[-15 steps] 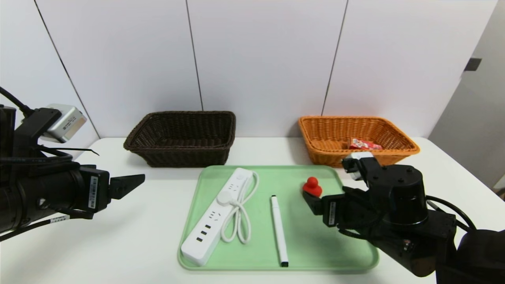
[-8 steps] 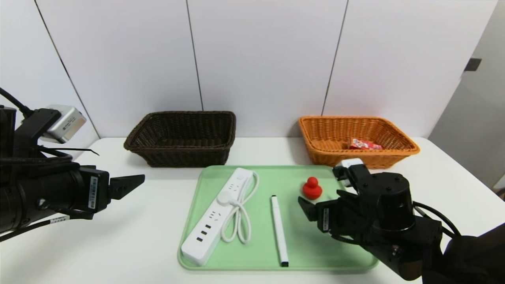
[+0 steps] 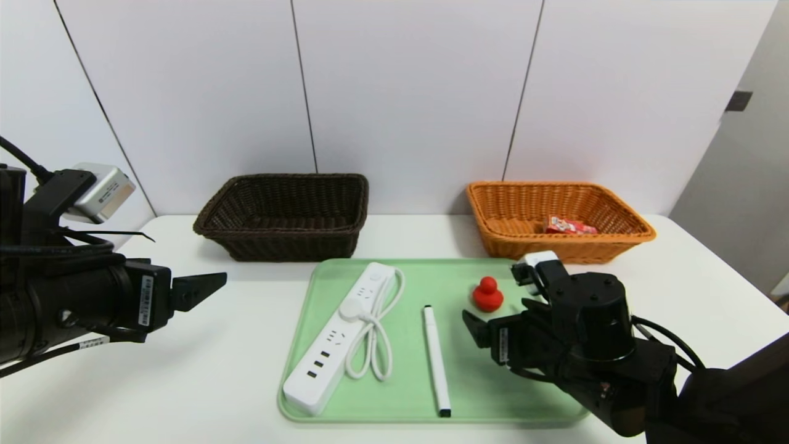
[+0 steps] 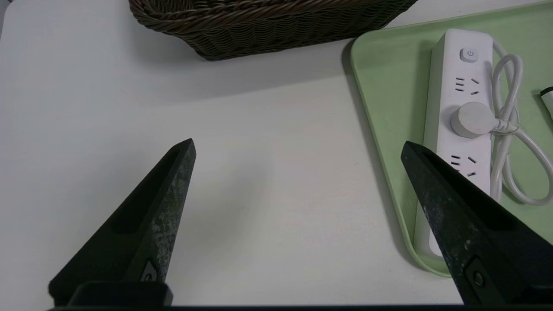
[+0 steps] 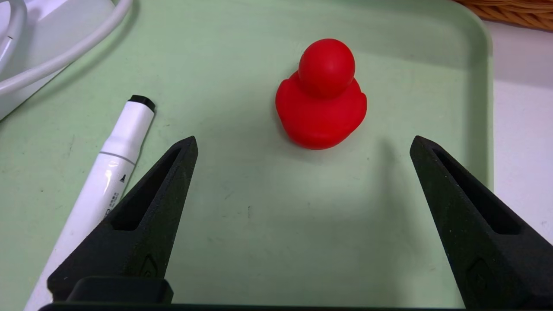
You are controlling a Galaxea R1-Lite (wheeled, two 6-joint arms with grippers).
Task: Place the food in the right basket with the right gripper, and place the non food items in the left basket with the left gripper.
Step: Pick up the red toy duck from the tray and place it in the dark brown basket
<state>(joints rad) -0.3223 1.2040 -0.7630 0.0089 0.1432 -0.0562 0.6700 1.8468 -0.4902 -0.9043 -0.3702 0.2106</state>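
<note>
The food, a red snack pouch [image 3: 570, 226], lies inside the orange-tan right basket [image 3: 511, 213]. On the green tray [image 3: 407, 401] lie a white power strip [image 3: 336, 339] with its coiled cord, a white marker [image 3: 436, 361] and a small red duck [image 3: 487, 294]. My right gripper [image 3: 487, 317] hovers open over the tray, just short of the red duck [image 5: 322, 103], with nothing between its fingers [image 5: 173, 181]. The marker [image 5: 116, 155] lies beside one finger. My left gripper [image 3: 209, 287] stands open above bare table, left of the tray. The dark brown left basket [image 3: 283, 243] holds nothing I can see.
Both baskets stand at the back of the white table against the wall. In the left wrist view the left gripper [image 4: 298, 146] spans bare table, with the tray's rim [image 4: 389, 86], the power strip [image 4: 458, 108] and the dark basket [image 4: 268, 21] beyond.
My right arm has shifted left and down over the tray. The left arm has not moved.
</note>
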